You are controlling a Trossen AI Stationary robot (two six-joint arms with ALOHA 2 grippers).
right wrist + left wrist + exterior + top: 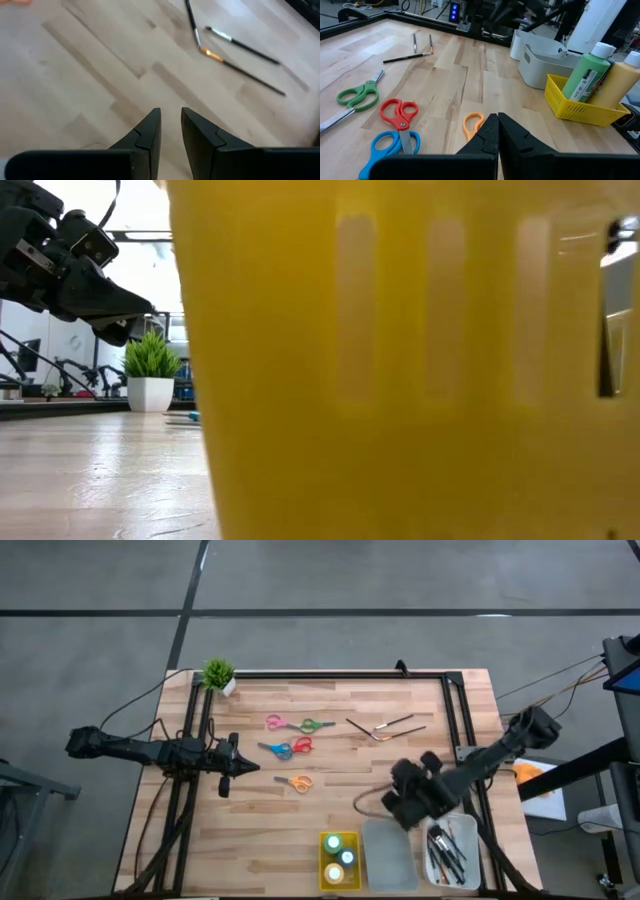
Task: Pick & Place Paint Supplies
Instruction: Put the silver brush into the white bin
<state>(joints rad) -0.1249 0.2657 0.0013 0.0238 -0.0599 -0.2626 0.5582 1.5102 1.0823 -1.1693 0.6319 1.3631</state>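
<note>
High view: the right claw (400, 802), slightly spread and holding nothing at lower right, should rise toward the three brushes (385, 727) lying at upper centre of the tabletop (330, 800), then pinch one shaft squarely; the left claw (245, 767) waits pressed together.

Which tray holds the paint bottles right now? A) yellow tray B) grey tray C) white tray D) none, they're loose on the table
A: the high view shows the paint bottles standing inside the yellow tray, next to the grey tray.
</note>
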